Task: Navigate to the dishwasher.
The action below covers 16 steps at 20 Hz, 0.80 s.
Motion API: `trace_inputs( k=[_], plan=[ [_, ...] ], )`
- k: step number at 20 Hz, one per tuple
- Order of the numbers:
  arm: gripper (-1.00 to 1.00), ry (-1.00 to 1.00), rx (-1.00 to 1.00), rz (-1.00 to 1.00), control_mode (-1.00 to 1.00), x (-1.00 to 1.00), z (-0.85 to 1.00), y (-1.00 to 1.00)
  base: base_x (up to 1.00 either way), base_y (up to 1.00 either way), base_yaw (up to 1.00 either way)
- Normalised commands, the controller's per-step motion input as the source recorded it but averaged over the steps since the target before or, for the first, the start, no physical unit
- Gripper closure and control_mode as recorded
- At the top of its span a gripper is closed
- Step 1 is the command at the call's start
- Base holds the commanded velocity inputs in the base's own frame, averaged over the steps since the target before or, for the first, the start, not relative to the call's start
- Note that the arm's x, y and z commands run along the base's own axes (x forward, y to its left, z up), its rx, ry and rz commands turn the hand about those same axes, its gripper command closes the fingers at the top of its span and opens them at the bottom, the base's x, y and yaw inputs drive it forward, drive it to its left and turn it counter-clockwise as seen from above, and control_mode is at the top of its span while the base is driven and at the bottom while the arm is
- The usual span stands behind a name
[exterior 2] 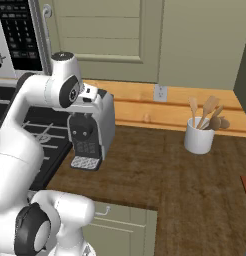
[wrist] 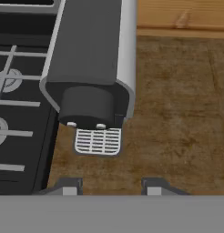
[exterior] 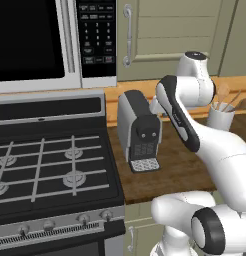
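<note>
The dishwasher is out of view. My arm is folded over the wooden counter, with the hand held above a grey and black coffee machine. In the hand view my gripper looks straight down on the coffee machine and its white drip grate. The two fingertips stand well apart with nothing between them, so the gripper is open.
A black gas stove borders the counter on the left, under a microwave. A white utensil holder with wooden spoons stands at the back right. Sage-green cabinet doors hang above, and a lower door sits under the counter edge.
</note>
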Motion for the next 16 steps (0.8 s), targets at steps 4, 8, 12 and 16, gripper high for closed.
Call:
trace_inputs(
  k=[4,8,12,16],
  plan=[
    [-1.0,-0.02,0.0,-0.05,-1.0,-0.63,0.0,0.0,0.0,0.0,0.0],
    [-1.0,-0.15,0.0,-0.15,-1.0,-1.0,-0.01,-0.24,0.0,0.0,0.0],
    [-1.0,-0.09,0.0,-0.14,-1.0,-1.0,0.05,-0.18,0.0,0.0,0.0],
    [-1.0,0.0,0.0,-0.08,-1.0,-0.84,0.38,-0.05,0.0,0.0,0.0]
  ],
)
